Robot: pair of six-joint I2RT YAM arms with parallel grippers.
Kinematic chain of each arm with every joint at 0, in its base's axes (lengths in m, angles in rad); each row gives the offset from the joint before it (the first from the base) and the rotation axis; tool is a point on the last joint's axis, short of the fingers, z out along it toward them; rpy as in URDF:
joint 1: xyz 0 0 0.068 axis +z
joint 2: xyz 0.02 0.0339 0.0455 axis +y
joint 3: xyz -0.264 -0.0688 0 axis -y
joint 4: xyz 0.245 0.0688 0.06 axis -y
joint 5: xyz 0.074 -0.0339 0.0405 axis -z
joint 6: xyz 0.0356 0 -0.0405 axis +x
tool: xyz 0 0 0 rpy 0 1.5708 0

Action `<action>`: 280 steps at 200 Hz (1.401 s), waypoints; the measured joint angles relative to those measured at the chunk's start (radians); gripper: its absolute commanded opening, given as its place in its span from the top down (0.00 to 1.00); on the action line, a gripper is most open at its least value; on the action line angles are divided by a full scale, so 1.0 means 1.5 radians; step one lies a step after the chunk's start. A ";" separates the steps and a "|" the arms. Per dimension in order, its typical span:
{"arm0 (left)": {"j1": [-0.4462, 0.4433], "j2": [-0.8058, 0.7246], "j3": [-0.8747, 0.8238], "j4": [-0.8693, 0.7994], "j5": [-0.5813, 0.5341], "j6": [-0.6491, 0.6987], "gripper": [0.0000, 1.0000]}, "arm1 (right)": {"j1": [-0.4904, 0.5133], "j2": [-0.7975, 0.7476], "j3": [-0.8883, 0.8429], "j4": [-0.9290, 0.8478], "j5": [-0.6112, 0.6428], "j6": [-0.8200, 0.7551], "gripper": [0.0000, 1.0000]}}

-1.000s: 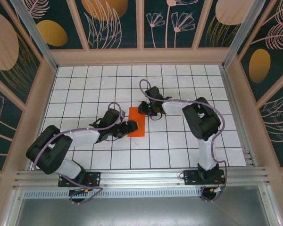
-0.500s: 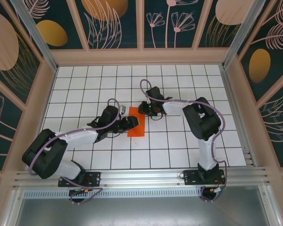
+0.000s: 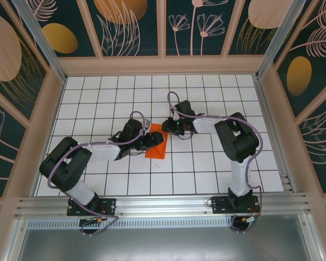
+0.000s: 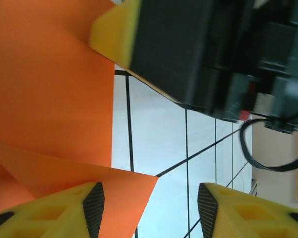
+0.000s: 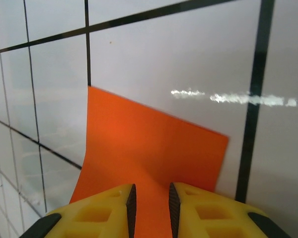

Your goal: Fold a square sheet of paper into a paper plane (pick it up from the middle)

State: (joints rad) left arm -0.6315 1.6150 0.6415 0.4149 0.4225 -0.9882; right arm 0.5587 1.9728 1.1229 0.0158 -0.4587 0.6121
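The square sheet of paper is bright orange and lies folded in the middle of the grid table, one flap raised at an angle. My left gripper reaches in from the left. In the left wrist view it is open, and a pointed corner of the paper lies against its left finger. My right gripper sits at the paper's far right corner. In the right wrist view its jaws stand a narrow gap apart, tips down on the paper. Its yellow finger presses on the sheet.
The table is white with black grid lines and is walled by a wooden frame. A metal rail runs along the near edge. Both arms crowd the middle, with a black cable loop hanging by the right gripper.
My left gripper has moved up and right onto the paper, and its jaws have narrowed. The paper went from a flat rectangle to a skewed shape with a raised flap. The right gripper shifted slightly right.
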 measured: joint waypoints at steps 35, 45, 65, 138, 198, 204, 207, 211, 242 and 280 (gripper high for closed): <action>0.000 0.008 0.006 -0.006 -0.021 0.002 0.59 | -0.005 -0.061 -0.024 -0.010 -0.034 -0.014 0.70; 0.000 0.009 0.007 -0.008 -0.027 0.003 0.61 | -0.005 -0.087 -0.039 -0.013 -0.037 -0.022 0.70; 0.000 0.010 0.009 -0.013 -0.033 0.005 0.66 | -0.005 -0.133 -0.073 -0.018 -0.040 -0.038 0.70; 0.000 0.016 0.016 -0.023 -0.045 0.005 0.77 | -0.005 -0.160 -0.142 -0.038 -0.082 -0.069 0.68; 0.000 0.020 0.017 -0.025 -0.046 0.005 0.79 | 0.001 -0.147 -0.142 -0.021 -0.120 -0.071 0.69; 0.000 0.020 0.017 -0.025 -0.046 0.005 0.78 | 0.003 -0.143 -0.142 -0.020 -0.123 -0.071 0.69; 0.000 0.020 0.017 -0.025 -0.046 0.005 0.79 | 0.004 -0.142 -0.142 -0.020 -0.125 -0.071 0.69; 0.000 0.020 0.017 -0.025 -0.046 0.005 0.78 | 0.004 -0.140 -0.142 -0.019 -0.127 -0.071 0.69; 0.000 0.020 0.017 -0.025 -0.046 0.005 0.79 | 0.011 -0.124 -0.142 -0.012 -0.140 -0.071 0.75; 0.000 0.020 0.017 -0.025 -0.045 0.005 0.76 | 0.011 -0.117 -0.142 -0.010 -0.142 -0.073 0.89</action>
State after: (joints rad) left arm -0.6315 1.6451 0.6662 0.3771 0.3546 -0.9806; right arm 0.5758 1.7966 0.9096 0.0002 -0.6724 0.5026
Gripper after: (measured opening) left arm 0.228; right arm 0.135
